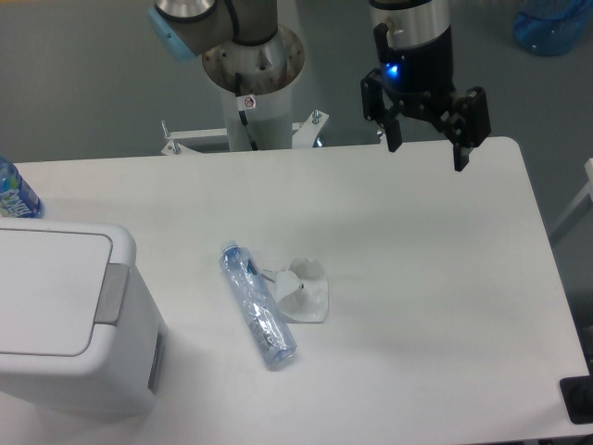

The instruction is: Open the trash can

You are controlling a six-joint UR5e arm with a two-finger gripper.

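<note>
The trash can (65, 315) is a large white boxy bin at the table's left front, partly cut off by the frame's left edge. Its flat white lid lies shut, with a grey latch strip (111, 293) on the right rim. My gripper (427, 154) hangs above the far right of the table, well away from the bin. Its two black fingers (460, 148) are spread wide and hold nothing.
A crushed clear plastic bottle (257, 304) lies in the table's middle beside a white plastic piece (306, 291). A blue-capped bottle (13, 193) stands at the far left edge. The robot base column (250, 83) rises behind the table. A blue container (554, 23) sits on the floor.
</note>
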